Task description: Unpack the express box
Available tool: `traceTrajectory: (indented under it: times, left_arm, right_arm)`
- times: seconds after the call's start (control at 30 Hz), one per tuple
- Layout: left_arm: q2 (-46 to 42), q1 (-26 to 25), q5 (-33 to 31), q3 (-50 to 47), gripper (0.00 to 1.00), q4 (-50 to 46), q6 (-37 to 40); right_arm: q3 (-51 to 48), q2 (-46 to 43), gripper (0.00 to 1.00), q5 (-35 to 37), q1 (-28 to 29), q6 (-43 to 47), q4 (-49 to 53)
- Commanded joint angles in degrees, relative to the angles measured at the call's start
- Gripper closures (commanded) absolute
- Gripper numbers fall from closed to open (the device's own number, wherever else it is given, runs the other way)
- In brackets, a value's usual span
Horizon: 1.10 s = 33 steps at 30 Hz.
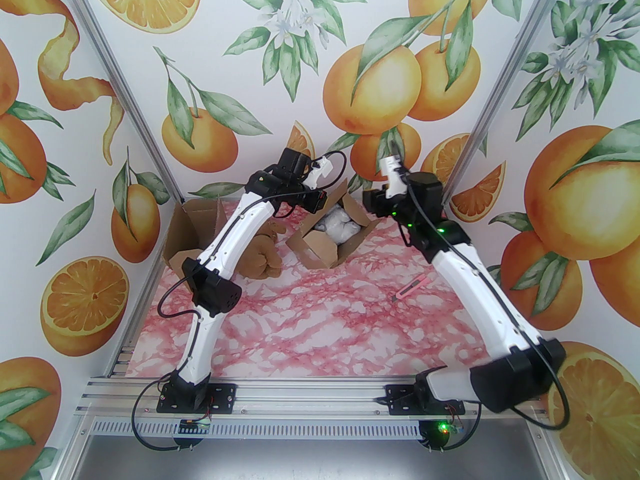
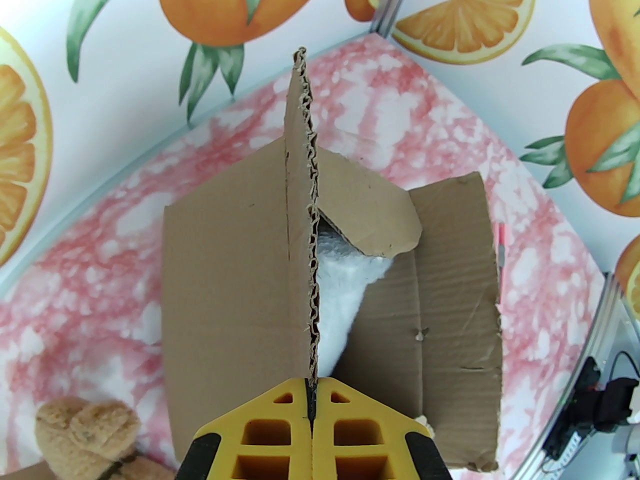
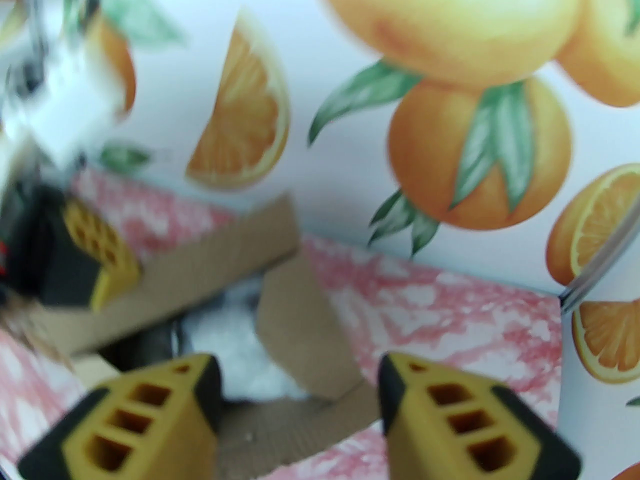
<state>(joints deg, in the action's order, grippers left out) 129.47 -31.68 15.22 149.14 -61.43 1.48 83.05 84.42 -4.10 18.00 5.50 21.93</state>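
Lower centre, the left gripper (image 2: 312, 385), jaws clamped, pins the brown cardboard box (image 2: 225, 278) by its flap (image 2: 299, 168). The right gripper (image 3: 299, 368), jaws apart and empty, should next lift the white padded bundle (image 2: 340, 278) inside.

We are seeing an open cardboard box (image 1: 315, 250) sitting far across the pink marbled table (image 1: 320, 318), white padding (image 1: 339, 228) lying inside it. A brown plush toy (image 1: 260, 258) is lying just left of it, and a pink cutter (image 1: 411, 288) is resting well to its right.
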Motion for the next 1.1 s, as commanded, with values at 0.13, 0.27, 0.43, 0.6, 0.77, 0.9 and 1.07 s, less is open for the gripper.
traceTrajectory:
  times: [0.13,0.27,0.43,0.6,0.77,0.9,1.07]
  left_arm:
    - [-4.8,-0.8,-0.4,1.2,1.0,3.6,2.3]
    - [-5.1,-1.0,-0.5,1.2,1.0,3.1,3.1]
    - [-5.4,-1.6,-0.8,1.1,1.0,2.7,4.3]
    - [-5.9,-2.2,-0.1,0.6,1.0,2.8,5.3]
    - [-6.1,-2.4,-0.3,0.2,1.0,2.8,5.6]
    - [-6.4,-2.5,-1.0,-0.9,1.0,2.9,5.8]
    - [-7.2,-2.4,-1.8,-2.4,1.0,3.3,5.9]
  right_arm:
    - [-0.8,6.0,0.26,8.0,3.6,7.1,1.7]
    - [-3.7,7.0,0.18,13.7,3.5,8.4,-1.3]
    - [-7.1,7.3,0.12,17.6,3.5,11.3,-4.4]
    - [-7.8,8.5,0.09,23.3,3.5,15.7,-5.5]
    - [-8.9,8.7,0.08,28.3,3.5,17.2,-10.0]
    - [-9.5,8.2,0.1,31.9,3.5,15.4,-13.6]
    - [-12.5,3.6,0.16,25.6,1.0,10.0,-16.5]
